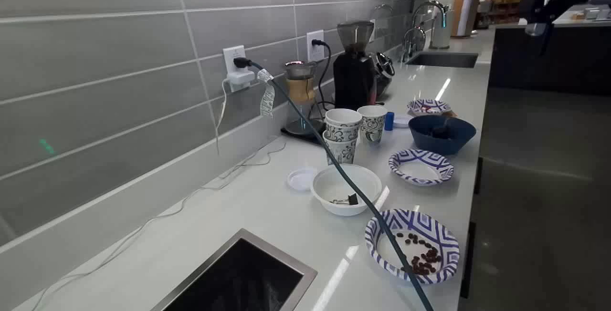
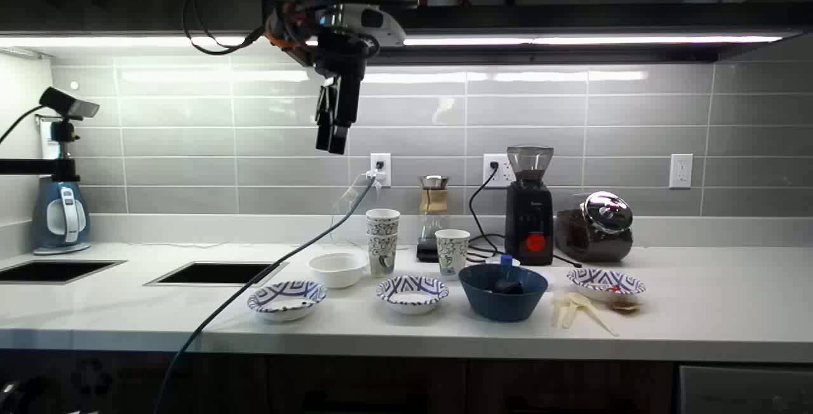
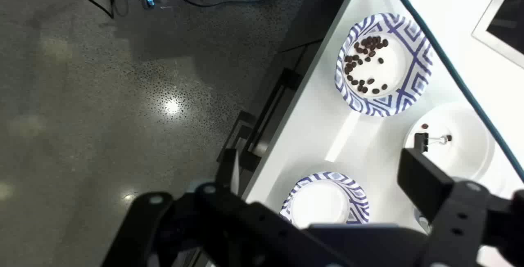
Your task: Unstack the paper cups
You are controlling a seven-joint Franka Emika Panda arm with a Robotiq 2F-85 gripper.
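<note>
A stack of nested white paper cups (image 1: 342, 134) with dark swirl print stands upright on the counter, also seen in an exterior view (image 2: 382, 252). Several rims show at its top. A single upright paper cup (image 1: 373, 122) stands beside it, nearer the grinder; it also shows in an exterior view (image 2: 452, 252). My gripper (image 2: 331, 141) hangs high above the counter, apart from the cups and up to the left of the stack there. In the wrist view its fingers (image 3: 326, 173) are wide apart with nothing between them. The cups are mostly hidden there behind the right finger.
A cord (image 1: 355, 189) runs from the outlet in front of the stack. A white bowl (image 1: 324, 191) with a binder clip stands beside the stack. Patterned bowls (image 1: 422, 168), a dark blue bowl (image 2: 503, 303), a glass coffee maker (image 2: 434, 204) and a black grinder (image 2: 529, 217) stand around.
</note>
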